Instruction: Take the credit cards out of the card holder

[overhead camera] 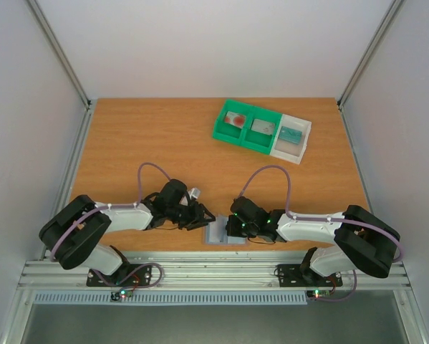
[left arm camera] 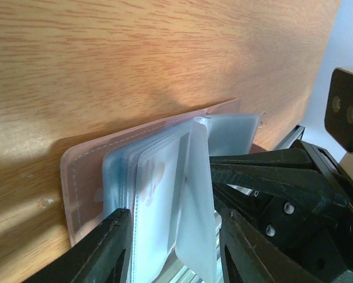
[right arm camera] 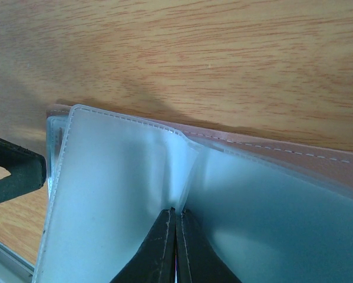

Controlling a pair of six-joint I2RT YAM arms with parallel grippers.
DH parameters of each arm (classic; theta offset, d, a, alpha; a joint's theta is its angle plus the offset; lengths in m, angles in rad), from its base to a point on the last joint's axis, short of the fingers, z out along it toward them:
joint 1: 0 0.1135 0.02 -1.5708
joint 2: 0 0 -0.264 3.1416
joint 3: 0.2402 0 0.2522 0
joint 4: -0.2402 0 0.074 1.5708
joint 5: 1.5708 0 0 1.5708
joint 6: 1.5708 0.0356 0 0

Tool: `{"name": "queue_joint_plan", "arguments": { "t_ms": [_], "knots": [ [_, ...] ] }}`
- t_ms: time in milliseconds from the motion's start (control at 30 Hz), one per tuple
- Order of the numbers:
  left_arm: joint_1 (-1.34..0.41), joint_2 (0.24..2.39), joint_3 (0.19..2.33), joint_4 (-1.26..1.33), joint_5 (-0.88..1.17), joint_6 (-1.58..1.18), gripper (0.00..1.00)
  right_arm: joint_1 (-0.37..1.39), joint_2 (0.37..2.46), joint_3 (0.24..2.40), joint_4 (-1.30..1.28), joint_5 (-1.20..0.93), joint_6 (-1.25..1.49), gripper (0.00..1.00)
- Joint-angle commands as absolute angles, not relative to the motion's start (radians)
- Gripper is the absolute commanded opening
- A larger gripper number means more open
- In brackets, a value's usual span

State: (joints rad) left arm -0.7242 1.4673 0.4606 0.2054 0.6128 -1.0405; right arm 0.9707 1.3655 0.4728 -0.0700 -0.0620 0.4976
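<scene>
Position: the card holder [overhead camera: 223, 235] lies open on the table [overhead camera: 150, 143] at its near edge, between the two arms and well apart from the green and white tray [overhead camera: 220, 130] at the far side.

The right gripper [right arm camera: 175, 239] is clenched. Its fingertips meet at the fold of a clear sleeve leaf that stands up from the holder, and it appears to pinch that leaf.

The left gripper [left arm camera: 173, 236] reaches in from the opposite side with its jaws part-way apart, one finger on each side of the exposed sleeve stack. Whether the fingers press on the stack cannot be told.

A credit card [left arm camera: 158, 183] with a faint reddish mark shows inside the top sleeve, directly ahead of the left gripper.

Governing relation: the card's long axis appears to run roughly across the left gripper's reach, so a long edge faces those jaws. The left arm is judged the nearer one for the draw, with the right acting as the restraint. Which end of the sleeve is open is not visible.
</scene>
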Motion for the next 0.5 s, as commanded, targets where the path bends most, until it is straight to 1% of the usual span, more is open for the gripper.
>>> {"name": "queue_joint_plan", "arguments": {
  "t_ms": [0,467],
  "knots": [
    [-0.731,1.447,0.461,0.208,0.596,-1.009,0.42,0.976,1.367,0.449,-0.127,-0.041,0.508,0.03],
    [-0.734,1.506,0.453,0.292,0.614,-1.035,0.42,0.977,1.371,0.449,-0.124,-0.044,0.509,0.03]
  ]
}}
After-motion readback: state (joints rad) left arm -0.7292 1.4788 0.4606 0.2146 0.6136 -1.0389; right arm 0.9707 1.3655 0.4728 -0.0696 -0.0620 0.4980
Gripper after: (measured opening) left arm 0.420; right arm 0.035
